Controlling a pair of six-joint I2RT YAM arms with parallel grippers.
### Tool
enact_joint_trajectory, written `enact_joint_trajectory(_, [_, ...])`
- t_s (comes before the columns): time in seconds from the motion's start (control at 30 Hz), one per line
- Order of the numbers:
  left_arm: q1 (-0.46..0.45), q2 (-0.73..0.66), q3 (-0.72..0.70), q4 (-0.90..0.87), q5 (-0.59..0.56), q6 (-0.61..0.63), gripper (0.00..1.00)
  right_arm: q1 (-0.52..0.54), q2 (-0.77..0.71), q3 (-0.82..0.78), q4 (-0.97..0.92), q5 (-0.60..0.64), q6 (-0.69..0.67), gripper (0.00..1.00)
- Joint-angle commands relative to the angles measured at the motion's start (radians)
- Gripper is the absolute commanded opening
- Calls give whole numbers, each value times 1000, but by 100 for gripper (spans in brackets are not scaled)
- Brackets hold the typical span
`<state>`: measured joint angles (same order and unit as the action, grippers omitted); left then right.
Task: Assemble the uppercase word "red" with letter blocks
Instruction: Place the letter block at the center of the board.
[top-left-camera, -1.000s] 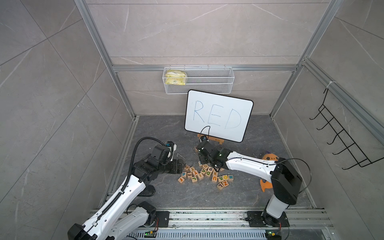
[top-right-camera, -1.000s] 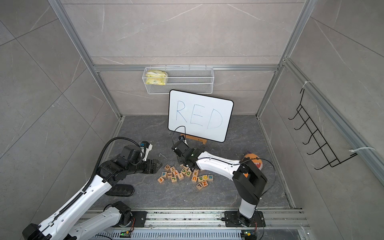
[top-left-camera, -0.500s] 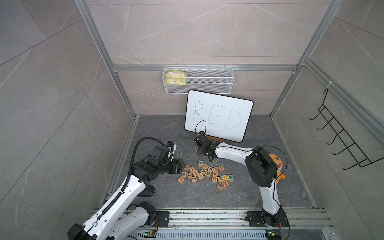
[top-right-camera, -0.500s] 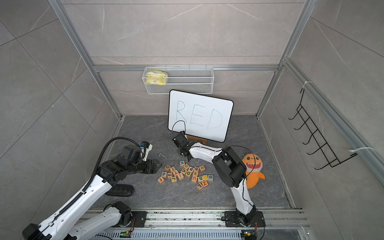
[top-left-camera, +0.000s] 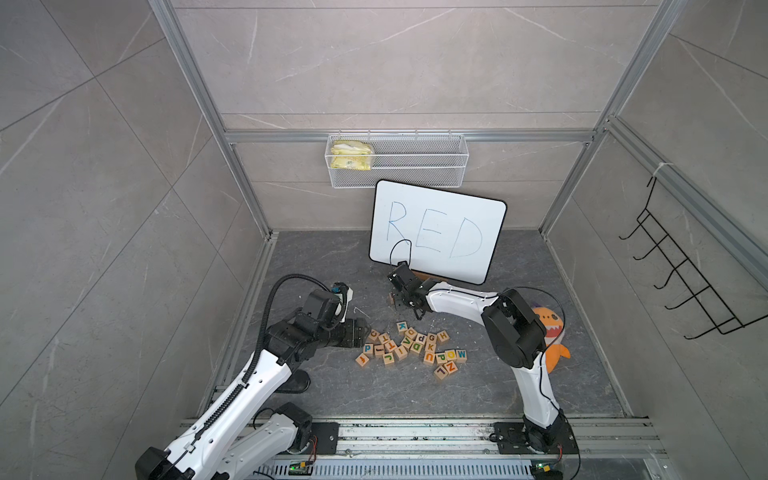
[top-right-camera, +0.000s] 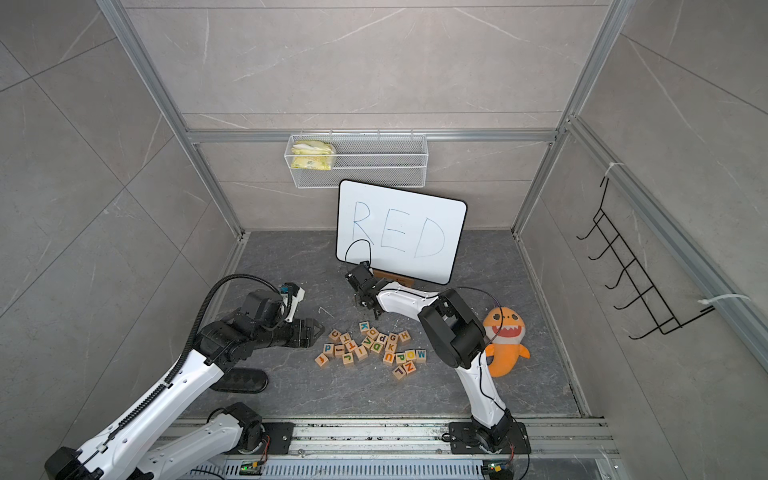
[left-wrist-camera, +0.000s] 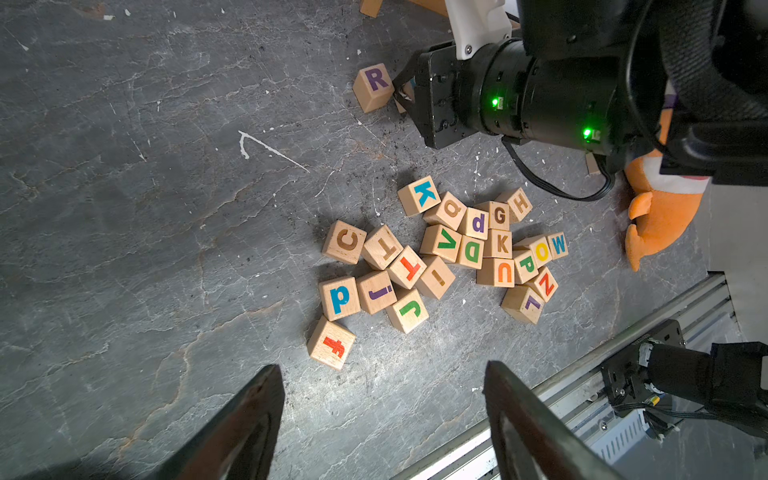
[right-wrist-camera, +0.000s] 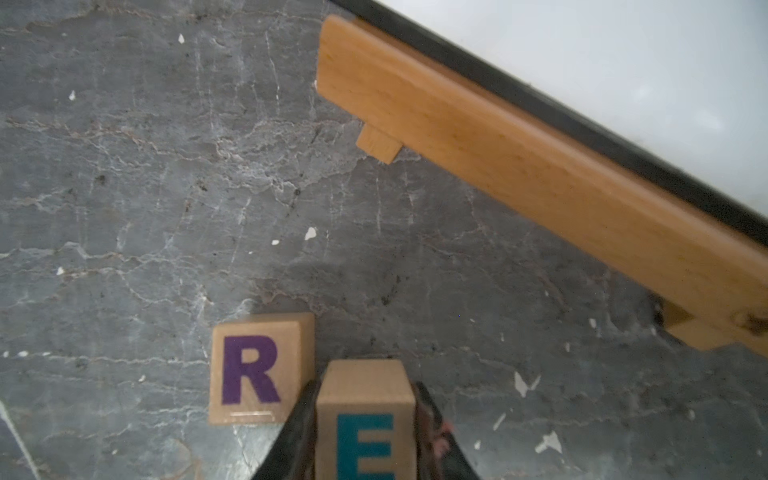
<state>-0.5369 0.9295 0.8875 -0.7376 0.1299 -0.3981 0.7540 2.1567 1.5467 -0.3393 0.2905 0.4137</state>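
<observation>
My right gripper (right-wrist-camera: 365, 390) is shut on a letter block with a teal E (right-wrist-camera: 365, 419), right beside the purple R block (right-wrist-camera: 257, 370), which lies on the grey floor in front of the board. I cannot tell whether the E block touches the floor. In a top view the right gripper (top-left-camera: 402, 303) points down near the board's left corner. The green D block (left-wrist-camera: 472, 251) sits in the pile of letter blocks (top-left-camera: 411, 347). My left gripper (left-wrist-camera: 382, 399) is open and empty, just left of the pile in both top views (top-right-camera: 318, 330).
The white board handwritten RED (top-left-camera: 436, 230) leans on a wooden stand (right-wrist-camera: 498, 166) at the back. An orange shark plush (top-left-camera: 548, 332) lies right of the pile. A wire basket (top-left-camera: 397, 160) and black hooks (top-left-camera: 681, 282) hang on the walls. A metal rail (top-left-camera: 415, 432) edges the front.
My right arm has swung from the pile back toward the board, carrying the block to the R block's side. The left arm has stayed still.
</observation>
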Motion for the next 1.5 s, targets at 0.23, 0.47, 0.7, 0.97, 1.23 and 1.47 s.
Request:
enact_joint_trajectory(0.23, [-4,-9,19,-14,-22,-5,79,6,28,31,-12,-37,3,18])
enact_joint_trajectory(0.47, [-4,-9,20,-14,-23,-4,79,4,20,43,-74,105,76,19])
enact_joint_trajectory(0.7, [-3,-13,19,-15,-24,-5,79,-4,47,101,-154,139,191,21])
enact_joint_trajectory(0.97, [-4,-14,19,-14,-24,-5,79,-4,68,111,-161,95,250,22])
enact_joint_trajectory(1.23, [-4,-15,20,-15,-24,-5,79,-1,70,85,-135,72,274,24])
enact_joint_trajectory(1.47, [-3,-18,20,-17,-30,-6,79,7,83,108,-151,71,281,27])
